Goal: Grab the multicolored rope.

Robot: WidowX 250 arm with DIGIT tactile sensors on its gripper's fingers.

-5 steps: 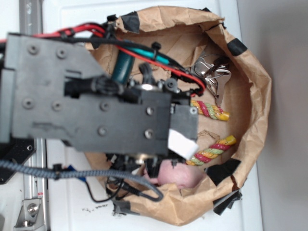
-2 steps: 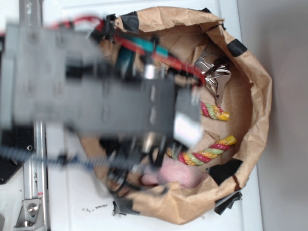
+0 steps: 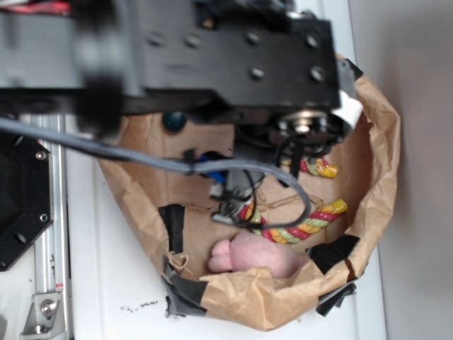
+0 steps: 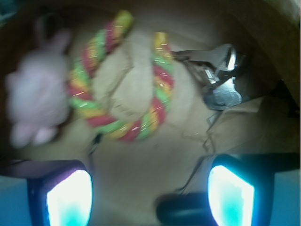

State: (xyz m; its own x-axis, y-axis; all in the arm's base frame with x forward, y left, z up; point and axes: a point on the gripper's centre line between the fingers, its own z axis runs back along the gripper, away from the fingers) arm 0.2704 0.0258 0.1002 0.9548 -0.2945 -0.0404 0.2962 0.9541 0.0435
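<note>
The multicolored rope [image 4: 123, 101] lies bent in a U on the bottom of the brown paper bag [image 3: 375, 163], just beside the pink plush toy [image 4: 35, 101]. The fingers [image 4: 69, 197] are wide apart, above the rope, holding nothing.

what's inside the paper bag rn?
Inside the paper bag: multicolored rope bent in a U, pink plush toy, metal clips, dark green object. The arm hides the bag's upper part.
</note>
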